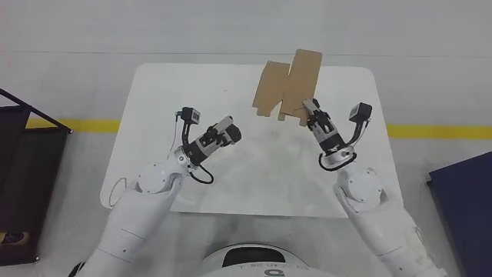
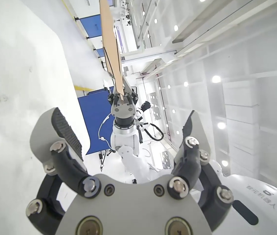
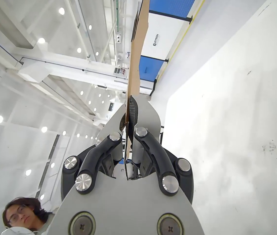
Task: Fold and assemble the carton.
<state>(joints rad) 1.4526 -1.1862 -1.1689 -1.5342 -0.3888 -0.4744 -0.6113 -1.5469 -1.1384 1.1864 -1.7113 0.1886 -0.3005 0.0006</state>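
Carton was at about 1 o'clock over the white worktop, toward its far edge. It was a flat brown cardboard blank with its flaps showing as notched tabs along its near side. The right claw, at about 2 o'clock from the worktop's middle, had its two pads pressed together on the carton's near edge, at the blank's 5 o'clock corner. In the right wrist view the sheet ran edge-on straight out from between those pads, thin and nearly straight, and it appeared to be held up off the worktop rather than lying on it. The left claw was just off the middle of the worktop toward 9 o'clock. It was spread wide with nothing in it, faced the carton, and was well apart from it.

By my judgement the task was at an early stage. The blank had been gripped and raised, which was the only part done. Nothing showed any panel squared up or any flap turned in, and the carton read as one flat sheet in every view.

Opening the flat blank into a tube was probably left to do, as were folding the end flaps shut and tucking them so the box held its shape. The free left claw would likely be needed to take an opposite edge.
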